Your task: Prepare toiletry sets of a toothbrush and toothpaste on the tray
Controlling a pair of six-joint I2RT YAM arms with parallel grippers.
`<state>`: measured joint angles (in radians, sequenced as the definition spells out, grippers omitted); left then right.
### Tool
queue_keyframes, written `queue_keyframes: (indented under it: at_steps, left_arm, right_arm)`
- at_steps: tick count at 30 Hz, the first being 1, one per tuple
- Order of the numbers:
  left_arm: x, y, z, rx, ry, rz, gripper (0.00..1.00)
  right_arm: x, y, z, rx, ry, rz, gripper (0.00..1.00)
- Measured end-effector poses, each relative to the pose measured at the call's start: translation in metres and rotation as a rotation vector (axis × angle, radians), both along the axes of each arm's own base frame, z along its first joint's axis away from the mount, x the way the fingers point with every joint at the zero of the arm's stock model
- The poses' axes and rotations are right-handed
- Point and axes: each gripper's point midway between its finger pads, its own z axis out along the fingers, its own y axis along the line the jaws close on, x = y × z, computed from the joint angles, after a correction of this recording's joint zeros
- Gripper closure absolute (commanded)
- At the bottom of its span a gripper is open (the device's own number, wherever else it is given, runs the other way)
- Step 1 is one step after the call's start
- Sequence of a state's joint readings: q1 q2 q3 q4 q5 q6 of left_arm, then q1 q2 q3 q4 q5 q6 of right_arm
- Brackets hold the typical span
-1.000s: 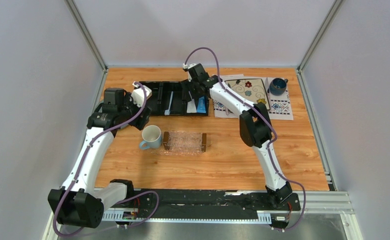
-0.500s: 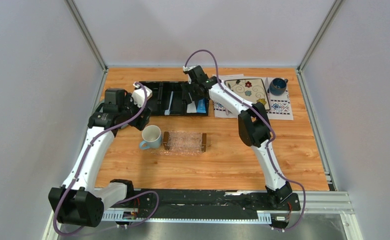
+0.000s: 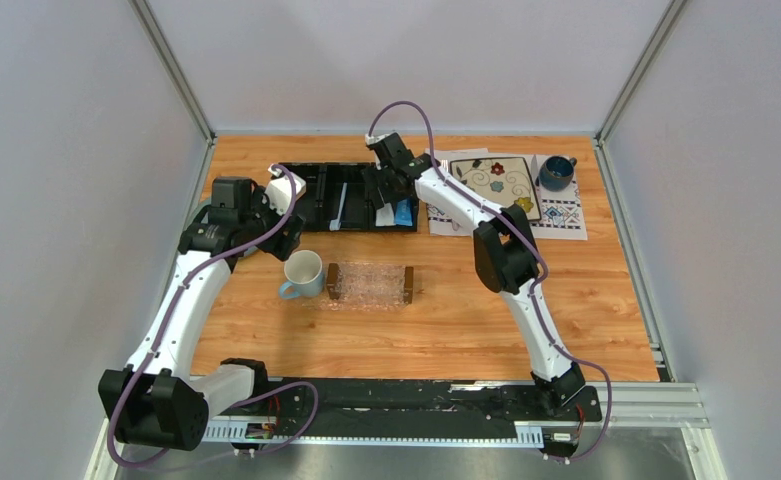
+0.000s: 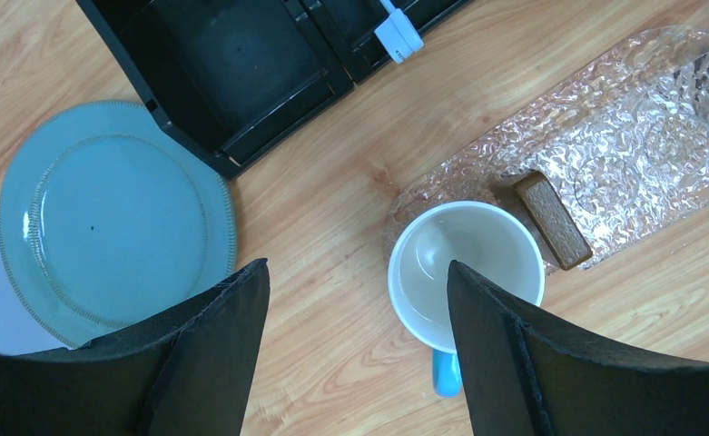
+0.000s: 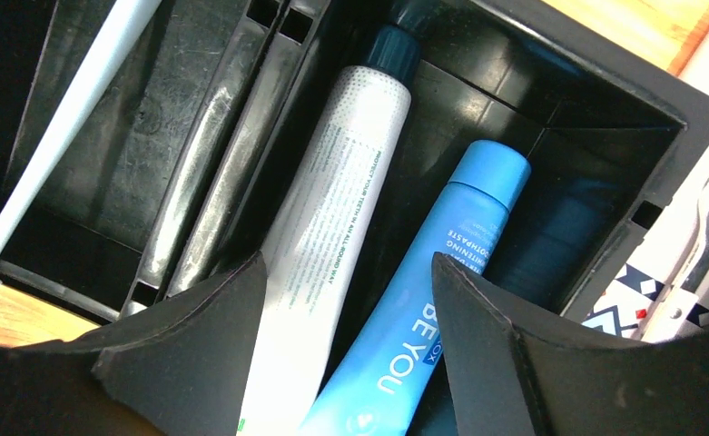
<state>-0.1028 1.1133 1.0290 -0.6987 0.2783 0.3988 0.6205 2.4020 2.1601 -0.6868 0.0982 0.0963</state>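
The clear textured tray (image 3: 369, 283) with brown end bars lies mid-table with nothing on it; its left end (image 4: 623, 154) shows in the left wrist view. A slim white-and-blue toothbrush (image 3: 339, 205) lies in the black organizer's middle slot, and its handle (image 5: 69, 118) crosses the right wrist view. A white toothpaste tube (image 5: 332, 209) and a blue one (image 5: 441, 272) lie side by side in the right compartment. My right gripper (image 5: 349, 263) hangs open just above both tubes, gripping neither. My left gripper (image 4: 357, 265) is open over bare wood beside the white mug (image 4: 464, 272).
The black three-compartment organizer (image 3: 316, 190) sits at the back. A teal plate (image 4: 105, 218) lies left of the mug. At the back right, a floral square plate (image 3: 501, 180) and a dark blue mug (image 3: 556, 172) rest on a patterned mat.
My right gripper has moved only slightly over the organizer's right compartment. The left arm has barely moved.
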Motion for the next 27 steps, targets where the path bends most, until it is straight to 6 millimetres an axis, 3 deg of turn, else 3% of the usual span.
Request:
queue_keyframes:
  at_steps: [9, 27]
  left_arm:
    - [0.001, 0.0, 0.0, 0.0, 0.0, 0.0, 0.21]
    - [0.001, -0.001, -0.002, -0.004, 0.008, -0.005, 0.21]
  right_arm:
    - [0.0, -0.006, 0.0, -0.039, -0.009, -0.022, 0.29]
    - [-0.013, 0.009, -0.004, 0.012, 0.045, 0.116, 0.31]
